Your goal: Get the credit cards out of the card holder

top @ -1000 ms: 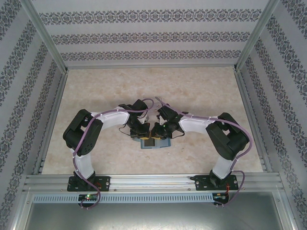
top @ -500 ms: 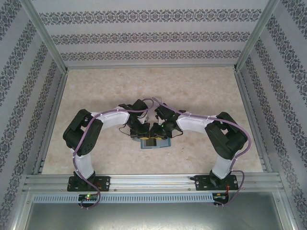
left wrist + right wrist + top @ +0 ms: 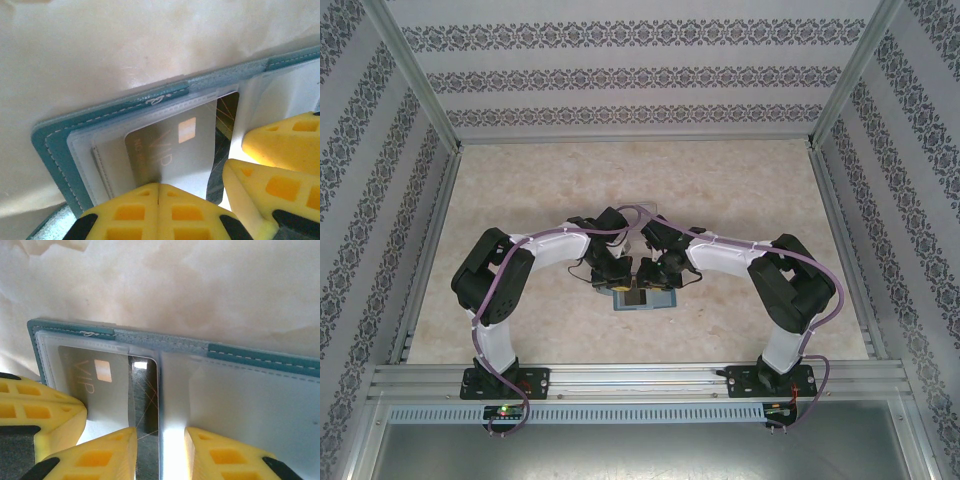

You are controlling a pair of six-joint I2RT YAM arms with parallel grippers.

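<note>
The teal card holder [image 3: 645, 303] lies open on the table between both wrists, pale inside. In the left wrist view its teal stitched edge [image 3: 100, 112] frames a pocket holding a grey VIP card [image 3: 170, 145], with a dark card [image 3: 223, 125] peeking from behind. My left gripper [image 3: 159, 186] is shut, its tips resting on the grey card's lower part. My right gripper [image 3: 160, 432] stands open, its fingers straddling the dark card [image 3: 145, 390] edge and the holder's fold [image 3: 172, 390]. The grey card [image 3: 90, 375] sits left of it.
The beige marbled tabletop [image 3: 740, 180] stretches behind and to both sides of the holder. Patterned walls and aluminium posts [image 3: 415, 80] close in the space. Something faint and clear [image 3: 650, 211] lies just behind the wrists.
My right gripper's fingers have shifted slightly right, away from the left gripper over the holder. The left arm and the holder have stayed put.
</note>
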